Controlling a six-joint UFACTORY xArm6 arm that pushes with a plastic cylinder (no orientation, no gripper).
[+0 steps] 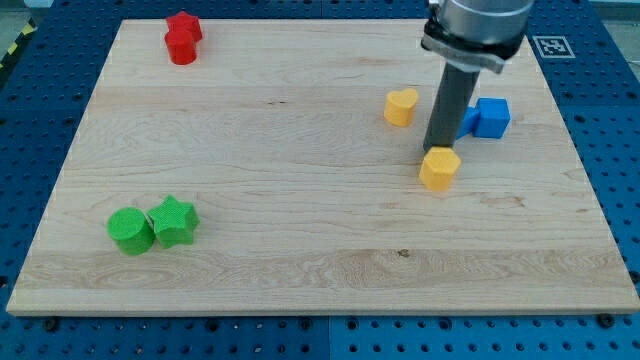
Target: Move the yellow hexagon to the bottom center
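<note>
The yellow hexagon (439, 168) lies on the wooden board (300, 230), right of centre. My tip (436, 151) is at the hexagon's top edge, touching it or nearly so, on the side toward the view's top. The dark rod rises from there to the arm at the view's top right. A yellow heart-shaped block (401, 106) lies up and to the left of the tip.
A blue block (490, 117) sits just right of the rod, partly hidden by it. A red cylinder (181, 47) and a red star (186, 26) touch at the top left. A green cylinder (130, 231) and a green star (174, 221) touch at the bottom left.
</note>
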